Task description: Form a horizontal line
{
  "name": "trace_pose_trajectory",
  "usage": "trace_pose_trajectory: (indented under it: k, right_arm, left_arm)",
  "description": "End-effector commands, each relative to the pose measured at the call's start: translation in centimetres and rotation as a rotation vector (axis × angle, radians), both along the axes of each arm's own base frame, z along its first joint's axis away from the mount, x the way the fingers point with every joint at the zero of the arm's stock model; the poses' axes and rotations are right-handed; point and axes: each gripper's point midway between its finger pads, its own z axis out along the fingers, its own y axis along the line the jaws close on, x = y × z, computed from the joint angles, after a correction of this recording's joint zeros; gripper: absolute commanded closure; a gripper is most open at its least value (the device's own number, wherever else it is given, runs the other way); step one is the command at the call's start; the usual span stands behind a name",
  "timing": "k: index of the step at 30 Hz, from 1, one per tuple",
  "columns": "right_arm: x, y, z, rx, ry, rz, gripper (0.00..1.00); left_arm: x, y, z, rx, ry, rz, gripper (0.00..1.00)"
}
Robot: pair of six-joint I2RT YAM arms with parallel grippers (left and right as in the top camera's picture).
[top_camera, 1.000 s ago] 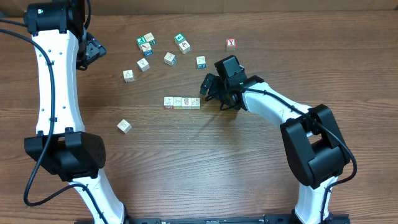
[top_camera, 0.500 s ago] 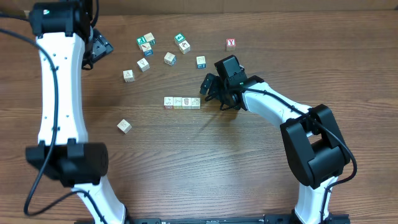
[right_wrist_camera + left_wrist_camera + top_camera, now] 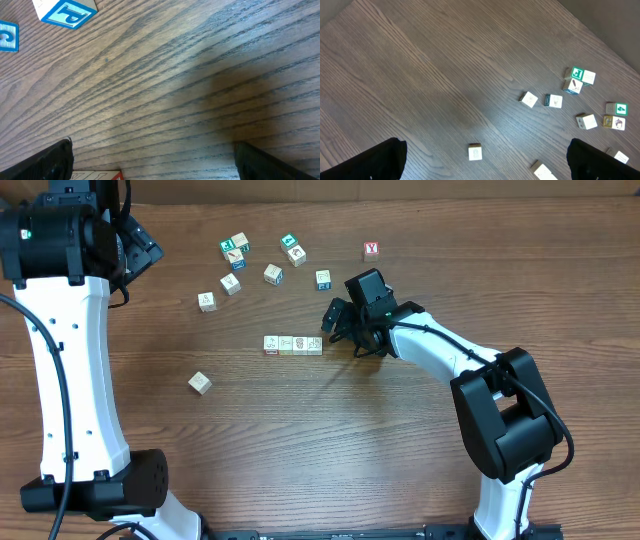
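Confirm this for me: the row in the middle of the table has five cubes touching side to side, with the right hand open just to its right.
Not quite. The row has four cubes, not five, as the overhead view shows. The rest holds: they touch side to side, and the right hand is open just to the row's right.

Blue-faced cube [image 3: 67,11] on wood table [image 3: 200,75]; hand [image 3: 155,165] spread wide.

The overhead camera looked straight down on the tabletop [image 3: 330,440]. The left wrist camera looked down from high up, sharing the scattered cubes [image 3: 554,100] with it. The right wrist camera hung close over the wood by a blue-faced cube [image 3: 67,11].
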Motion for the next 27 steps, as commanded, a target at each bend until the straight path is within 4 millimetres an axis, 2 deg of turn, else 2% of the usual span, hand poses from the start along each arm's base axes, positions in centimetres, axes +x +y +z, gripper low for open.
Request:
trace_pose_trajectory:
  k: [1,13,20,27]
  right_arm:
    - [-2.4,-2.8,-4.9,-0.101,0.120,-0.036,0.00]
    - [-2.4,-2.8,-4.9,-0.101,0.120,-0.036,0.00]
    - [-2.4,-2.8,-4.9,-0.101,0.120,-0.036,0.00]
    - [-2.4,-2.8,-4.9,-0.101,0.120,-0.036,0.00]
  left_arm:
    - [-0.3,-0.1,0.9,0.010,-0.019,-0.021,0.00]
    - [-1.9,-0.2,0.3,0.008,0.055,-0.036,0.00]
    - [-0.6,-2.2,0.1,-0.090,0.009,-0.091,0.00]
    - [0.6,-4.0,0.1,-0.072,-0.026,-0.147,0.00]
